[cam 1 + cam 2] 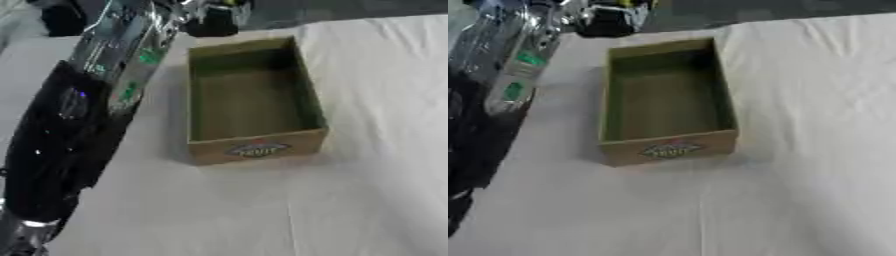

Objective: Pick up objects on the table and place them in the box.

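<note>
A white cloth-covered table [367, 200] fills the frame, crossed at left by the robot's left arm [61, 150], black below and silver above, reaching to the upper left. A cardboard box [255, 148], open and apparently empty, sits at upper centre (a printed label on its near wall). Above it, at the top edge, the left hand [214, 15] closes over something yellow; whether the fingers pinch it cannot be told. No loose object shows clearly, so weight and grip point stay guesswork.
</note>
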Tool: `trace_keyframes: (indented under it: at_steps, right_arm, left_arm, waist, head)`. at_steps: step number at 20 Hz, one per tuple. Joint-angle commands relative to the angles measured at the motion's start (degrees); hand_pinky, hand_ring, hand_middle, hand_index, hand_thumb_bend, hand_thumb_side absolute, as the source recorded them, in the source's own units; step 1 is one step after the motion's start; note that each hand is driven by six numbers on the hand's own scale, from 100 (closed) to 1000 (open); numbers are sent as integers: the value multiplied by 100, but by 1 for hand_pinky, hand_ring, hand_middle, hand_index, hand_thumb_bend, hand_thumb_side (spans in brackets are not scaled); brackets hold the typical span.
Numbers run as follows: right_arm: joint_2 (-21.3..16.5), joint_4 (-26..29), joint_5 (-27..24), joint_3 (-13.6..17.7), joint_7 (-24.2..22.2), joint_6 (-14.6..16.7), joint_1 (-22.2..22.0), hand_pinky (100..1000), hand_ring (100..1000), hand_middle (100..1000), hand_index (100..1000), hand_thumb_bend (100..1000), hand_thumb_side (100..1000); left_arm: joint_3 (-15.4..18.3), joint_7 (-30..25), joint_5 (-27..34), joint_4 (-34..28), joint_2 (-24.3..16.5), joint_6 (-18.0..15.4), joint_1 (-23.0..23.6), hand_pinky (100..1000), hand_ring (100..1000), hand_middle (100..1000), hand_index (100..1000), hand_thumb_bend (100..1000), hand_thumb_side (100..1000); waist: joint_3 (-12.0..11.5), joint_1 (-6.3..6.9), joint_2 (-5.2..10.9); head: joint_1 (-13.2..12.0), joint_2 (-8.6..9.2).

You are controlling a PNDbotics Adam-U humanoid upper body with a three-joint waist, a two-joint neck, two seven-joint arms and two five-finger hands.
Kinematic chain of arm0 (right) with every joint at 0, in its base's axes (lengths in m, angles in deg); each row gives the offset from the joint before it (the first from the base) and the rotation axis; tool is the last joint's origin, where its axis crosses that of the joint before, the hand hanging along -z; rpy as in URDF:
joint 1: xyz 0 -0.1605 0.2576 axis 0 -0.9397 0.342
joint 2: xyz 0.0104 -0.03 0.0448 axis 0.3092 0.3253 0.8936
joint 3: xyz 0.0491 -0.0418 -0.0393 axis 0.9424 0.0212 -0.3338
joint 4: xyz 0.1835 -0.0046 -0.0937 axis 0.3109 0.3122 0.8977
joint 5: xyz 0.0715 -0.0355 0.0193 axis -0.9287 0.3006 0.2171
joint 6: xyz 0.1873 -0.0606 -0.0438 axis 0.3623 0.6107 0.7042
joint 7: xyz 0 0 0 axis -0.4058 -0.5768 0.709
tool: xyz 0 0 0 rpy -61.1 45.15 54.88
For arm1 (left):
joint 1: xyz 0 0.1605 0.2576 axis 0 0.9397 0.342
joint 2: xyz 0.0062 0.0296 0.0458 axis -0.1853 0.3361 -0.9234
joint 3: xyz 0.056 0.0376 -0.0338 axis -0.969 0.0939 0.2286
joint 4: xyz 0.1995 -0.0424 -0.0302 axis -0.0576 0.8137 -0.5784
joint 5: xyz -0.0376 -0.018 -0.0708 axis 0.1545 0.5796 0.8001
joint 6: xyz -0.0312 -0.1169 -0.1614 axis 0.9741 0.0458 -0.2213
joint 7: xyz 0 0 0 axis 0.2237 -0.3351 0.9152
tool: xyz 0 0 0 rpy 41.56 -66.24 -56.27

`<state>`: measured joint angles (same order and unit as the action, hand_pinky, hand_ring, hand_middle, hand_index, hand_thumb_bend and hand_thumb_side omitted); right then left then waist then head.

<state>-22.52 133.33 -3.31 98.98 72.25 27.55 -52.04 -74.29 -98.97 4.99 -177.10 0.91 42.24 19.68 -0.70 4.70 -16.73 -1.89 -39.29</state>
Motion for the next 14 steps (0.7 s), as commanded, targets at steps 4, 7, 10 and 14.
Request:
trace_keyframes:
  at_steps: [4,7,10,14]
  right_arm:
    - [-77,99,-55,-3,-48,27,114,731,735,741,847,100,823]
    - [-73,99,-55,-4,-49,30,120,731,735,742,847,100,824]
    - [-73,99,-54,-8,-52,33,128,731,735,742,846,100,825]
    - [-74,99,-52,-14,-55,34,138,731,735,742,846,100,826]
  left_arm:
    - [-220,6,-312,485,241,-267,-6,144,453,432,560,100,369]
    - [-230,23,-368,910,297,-270,19,151,457,437,560,100,371]
    - [-212,74,-400,1320,345,-252,29,159,461,442,560,100,375]
    - [-232,131,-404,1713,396,-289,21,174,468,450,563,100,380]
  waist:
    - [44,-22,38]
    - [54,-16,14]
    - [60,-15,-6]
    - [70,-14,-31]
  head:
    - [-76,97]
    - [-55,186]
    - [-36,257]
    - [-36,307]
